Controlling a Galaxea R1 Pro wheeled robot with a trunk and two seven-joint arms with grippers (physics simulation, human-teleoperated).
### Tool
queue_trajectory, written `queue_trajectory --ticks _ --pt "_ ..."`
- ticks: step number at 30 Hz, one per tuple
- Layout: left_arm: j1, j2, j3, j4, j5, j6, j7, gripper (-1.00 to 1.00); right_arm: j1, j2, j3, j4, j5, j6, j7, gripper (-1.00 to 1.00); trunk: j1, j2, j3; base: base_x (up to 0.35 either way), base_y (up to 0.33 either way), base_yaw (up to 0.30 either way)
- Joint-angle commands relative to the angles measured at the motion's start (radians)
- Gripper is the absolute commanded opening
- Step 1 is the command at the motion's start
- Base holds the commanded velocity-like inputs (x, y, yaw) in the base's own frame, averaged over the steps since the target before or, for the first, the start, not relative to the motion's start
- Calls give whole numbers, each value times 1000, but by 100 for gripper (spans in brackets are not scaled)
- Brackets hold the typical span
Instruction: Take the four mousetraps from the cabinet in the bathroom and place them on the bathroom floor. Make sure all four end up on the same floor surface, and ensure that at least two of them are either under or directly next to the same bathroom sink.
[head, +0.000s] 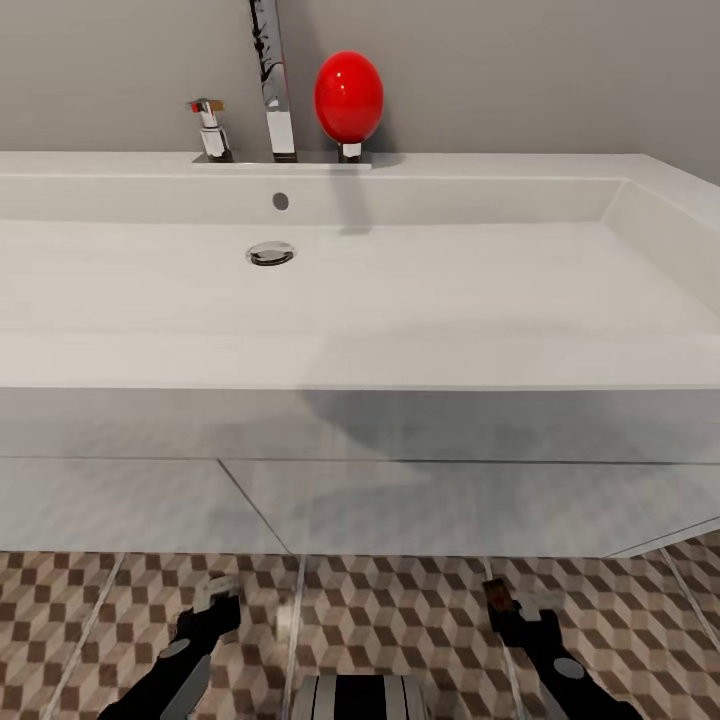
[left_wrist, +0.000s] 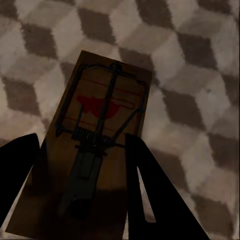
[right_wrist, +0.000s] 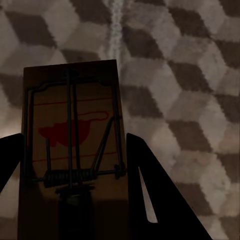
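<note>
Facing the bathroom sink (head: 360, 290), each end effector is pinching a mousetrap above the bathroom floor (head: 400, 620): left end effector (left_wrist: 82, 190), right end effector (right_wrist: 75, 195); neither mousetrap looks set down yet.

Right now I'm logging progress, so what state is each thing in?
Left claw: shut on a mousetrap, above the bathroom floor.
Right claw: shut on a second mousetrap, above the tiles.
Bathroom sink: empty, drain open.
Faucet: no water running.
</note>
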Motion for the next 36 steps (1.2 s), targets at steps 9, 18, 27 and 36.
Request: queue_trajectory --ticks 9,18,27,36 --pt "-68 4 -4 7 8 79 10 -100 -31 2 0 -14 5 20 -4 -100 0 0 -1 0 0 0" --pt "-70 4 0 13 9 30 2 -100 -49 3 -6 -21 4 15 6 -100 0 0 -1 0 0 0" --pt "-70 2 -7 26 9 7 -1 -100 -49 41 0 -23 8 16 10 -100 0 0 -1 0 0 0" --pt "-70 3 -6 27 9 10 8 -100 -49 44 -1 -24 11 15 9 -100 0 0 -1 0 0 0"
